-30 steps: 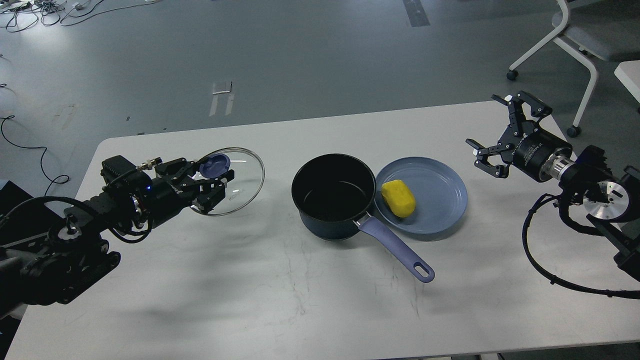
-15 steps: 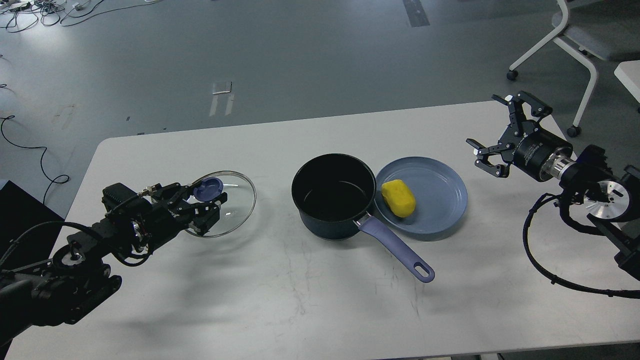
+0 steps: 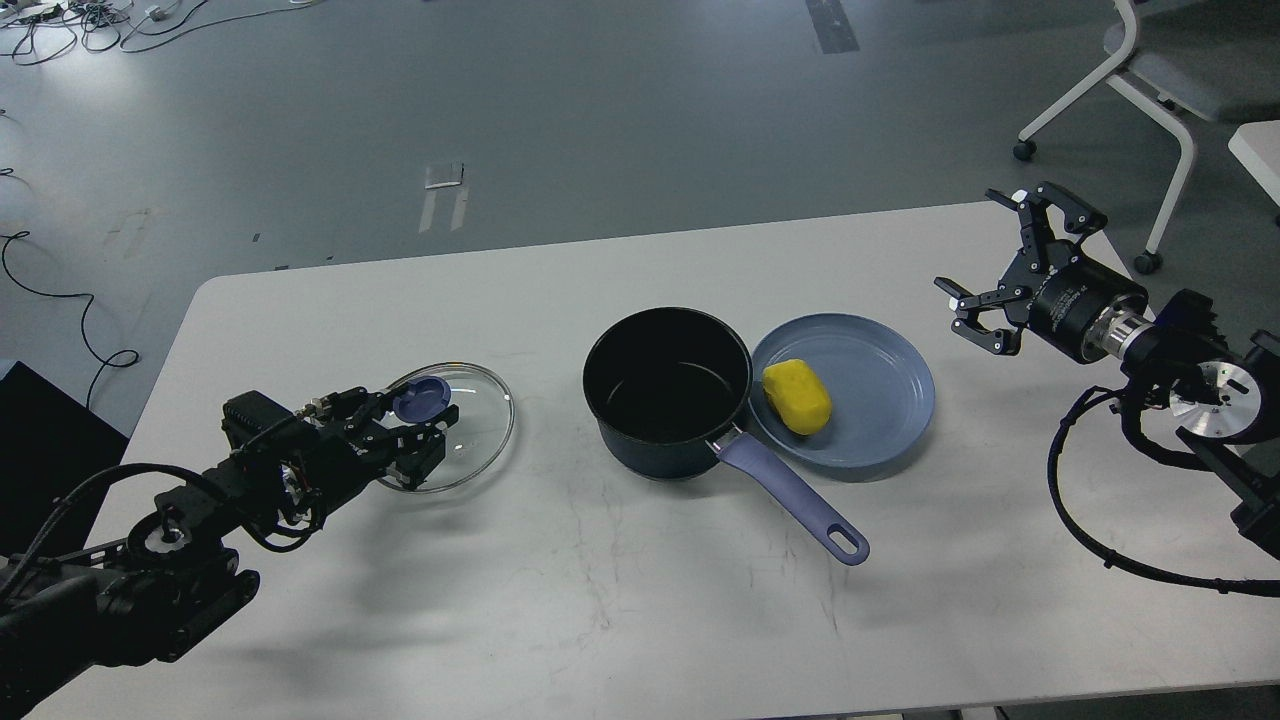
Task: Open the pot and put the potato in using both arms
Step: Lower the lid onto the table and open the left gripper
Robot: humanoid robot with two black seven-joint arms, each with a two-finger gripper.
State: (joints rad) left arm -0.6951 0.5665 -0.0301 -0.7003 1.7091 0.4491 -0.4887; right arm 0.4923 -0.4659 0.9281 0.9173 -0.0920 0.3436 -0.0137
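Note:
The dark navy pot (image 3: pixel 668 392) stands open in the middle of the table, its lavender-blue handle (image 3: pixel 790 495) pointing toward the front right. The yellow potato (image 3: pixel 797 396) lies on a flat blue plate (image 3: pixel 880 400) that touches the pot's right side. My left gripper (image 3: pixel 412 425) is shut on the blue knob (image 3: pixel 421 398) of the glass lid (image 3: pixel 470 430), which sits low at the table surface, left of the pot. My right gripper (image 3: pixel 968 242) is open and empty, hovering above the table's right side, well to the right of the plate.
The white table (image 3: pixel 600 600) carries only the pot, plate and lid. A wheeled white chair (image 3: pixel 1160 90) stands on the floor beyond the table's far right corner. Cables (image 3: pixel 60 290) lie on the floor at the left.
My left gripper has lowered the glass lid down toward the table and drawn it slightly toward me. The right arm, pot and potato have stayed still.

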